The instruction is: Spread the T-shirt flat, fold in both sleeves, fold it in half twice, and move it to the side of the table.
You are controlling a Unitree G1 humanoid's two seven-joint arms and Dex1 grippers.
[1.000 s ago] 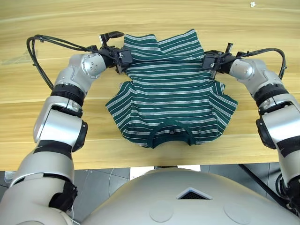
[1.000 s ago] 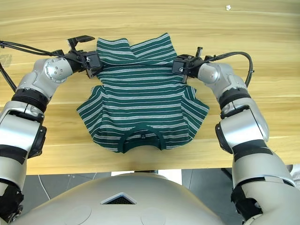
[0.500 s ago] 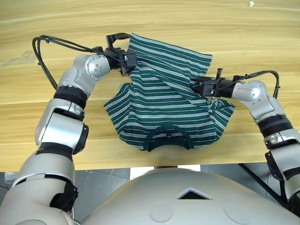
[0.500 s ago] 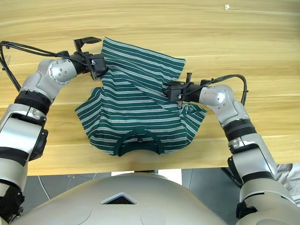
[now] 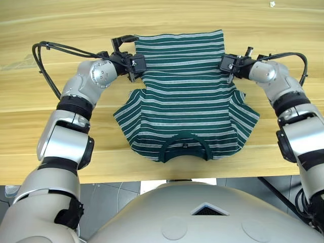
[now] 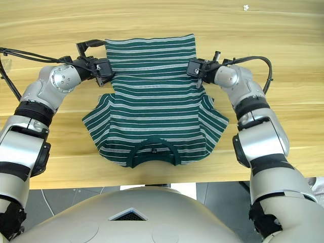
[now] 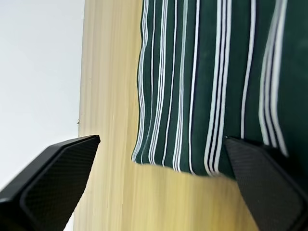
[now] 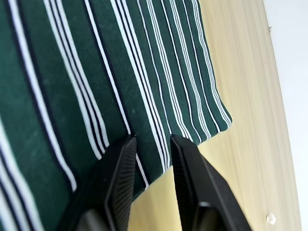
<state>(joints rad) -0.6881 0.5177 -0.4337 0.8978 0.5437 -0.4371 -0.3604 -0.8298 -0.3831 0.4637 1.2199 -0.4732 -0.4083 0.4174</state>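
Note:
A dark green T-shirt (image 5: 185,106) with white stripes lies on the wooden table (image 5: 61,15), its collar (image 5: 185,144) toward me and its hem (image 5: 179,36) straight along the far side. Both short sleeves (image 5: 126,109) fan out near the front. My left gripper (image 5: 135,66) sits at the shirt's left edge below the hem. In the left wrist view it (image 7: 162,139) is open, the hem corner (image 7: 159,159) lying between its spread fingers. My right gripper (image 5: 228,65) is at the right edge, part open on the fabric (image 8: 153,139).
A small white scrap (image 5: 273,4) lies at the far right of the table. Bare wood stretches to the left, right and beyond the shirt. The table's front edge (image 5: 101,174) runs just below the collar.
The right gripper swung the hem toward me, then carried it back out. The far half, rumpled and twisted before, now lies flat with a straight hem. The left gripper stayed near its place.

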